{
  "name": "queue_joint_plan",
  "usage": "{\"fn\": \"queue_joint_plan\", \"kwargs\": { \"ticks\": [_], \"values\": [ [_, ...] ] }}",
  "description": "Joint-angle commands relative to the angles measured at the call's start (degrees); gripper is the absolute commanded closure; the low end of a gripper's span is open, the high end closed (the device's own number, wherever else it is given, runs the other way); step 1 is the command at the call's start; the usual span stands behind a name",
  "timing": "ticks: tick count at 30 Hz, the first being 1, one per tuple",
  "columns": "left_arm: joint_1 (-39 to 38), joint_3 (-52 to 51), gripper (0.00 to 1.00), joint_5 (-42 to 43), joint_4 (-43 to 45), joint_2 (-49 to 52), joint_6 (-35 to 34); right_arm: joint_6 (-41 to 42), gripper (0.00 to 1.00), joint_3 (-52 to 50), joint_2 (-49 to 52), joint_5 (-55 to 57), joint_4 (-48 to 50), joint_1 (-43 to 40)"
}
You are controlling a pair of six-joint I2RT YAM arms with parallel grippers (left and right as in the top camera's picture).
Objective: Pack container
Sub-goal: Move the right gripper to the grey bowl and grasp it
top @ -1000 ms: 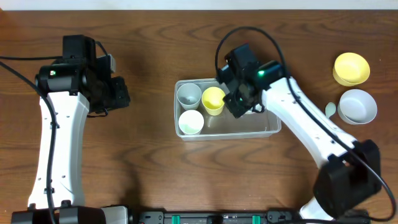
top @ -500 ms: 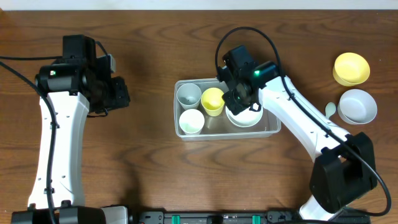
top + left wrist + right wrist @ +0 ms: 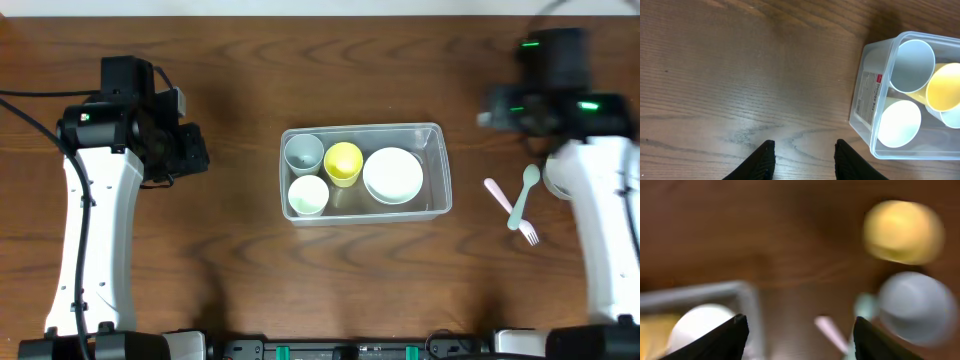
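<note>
**At the table's centre: container holding three cups and a bowl**

Near the middle of the table the clear container (image 3: 437, 170) is seen, with a grey cup (image 3: 304, 152), a yellow cup (image 3: 343, 162), a pale cup (image 3: 307, 195) and a white bowl (image 3: 392, 174) inside. Towards the left edge the left gripper (image 3: 805, 159) is held spread, empty. The right gripper (image 3: 800, 339), blurred, is spread wide and empty near the right edge, where a pink utensil (image 3: 497, 196) and a green spoon (image 3: 521, 210) are laid.

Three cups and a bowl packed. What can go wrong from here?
Container is nearly full: cups and white bowl cover its floor, so the yellow bowl and grey bowl fit only nested.
Pink utensil and green spoon lie beside those bowls; the open right gripper may knock them.
</note>
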Motion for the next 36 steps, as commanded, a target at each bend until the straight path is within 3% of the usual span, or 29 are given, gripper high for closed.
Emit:
{"fn": "queue_joint_plan", "kwargs": {
  "ticks": [1,8,20,26,29,32,36],
  "values": [
    [-0.07,-0.24,0.6,0.28,-0.15,-0.63,-0.5,2.93,0.3,-0.55,1.51,-0.59,-1.33,-8.48],
    [-0.07,-0.24,0.6,0.28,-0.15,-0.63,-0.5,2.25,0.25,-1.46,10.78,-1.84,-0.76,-18.53],
    [-0.07,-0.24,0.6,0.28,-0.15,-0.63,-0.48,-0.72,0.31,-1.46,28.61,-3.1,-0.52,-19.41],
    [-0.07,-0.24,0.6,0.28,-0.15,-0.63,-0.5,-0.74,0.61,-1.46,30.58,-2.84,-0.55,-19.43],
    [-0.07,-0.24,0.6,0.28,-0.15,-0.63,-0.5,-0.74,0.67,-1.44,30.58,-2.84,-0.46,-19.43],
    [-0.07,-0.24,0.6,0.28,-0.15,-0.63,-0.5,-0.74,0.82,-1.44,30.58,-2.8,-0.46,-19.43],
    [-0.07,-0.24,0.6,0.28,-0.15,-0.63,-0.5,-0.74,0.94,-1.44,30.51,-2.62,-0.52,-19.43]
  ]
}}
